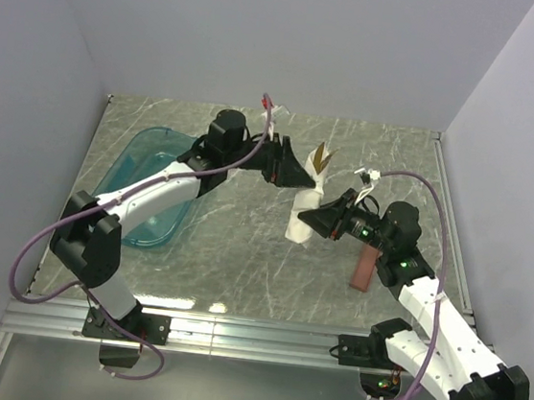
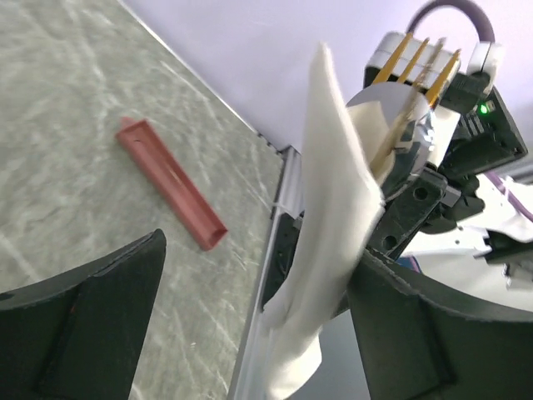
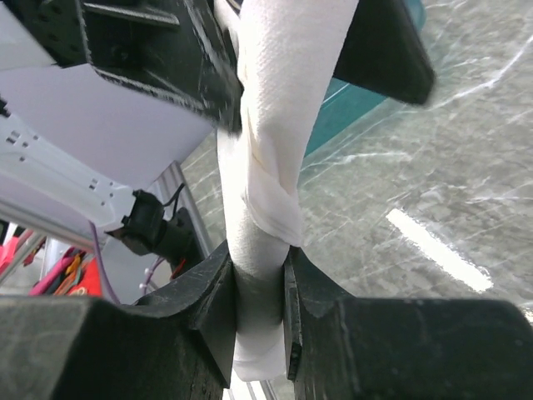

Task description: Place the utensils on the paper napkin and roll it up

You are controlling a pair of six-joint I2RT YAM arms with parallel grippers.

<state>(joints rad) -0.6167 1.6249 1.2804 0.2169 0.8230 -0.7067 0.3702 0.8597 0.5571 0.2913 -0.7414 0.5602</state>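
Grip check: right end effector clamps napkin roll low; left end effector open around roll's top. Hold firm lest utensils slip out.

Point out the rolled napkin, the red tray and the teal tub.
napkin roll (image 3: pixel 279 125): right wrist view, middle of the wrap.
red tray (image 2: pixel 171 183): left wrist view, middle of its length.
teal tub (image 1: pixel 136 161): top view, bare inside, left part.
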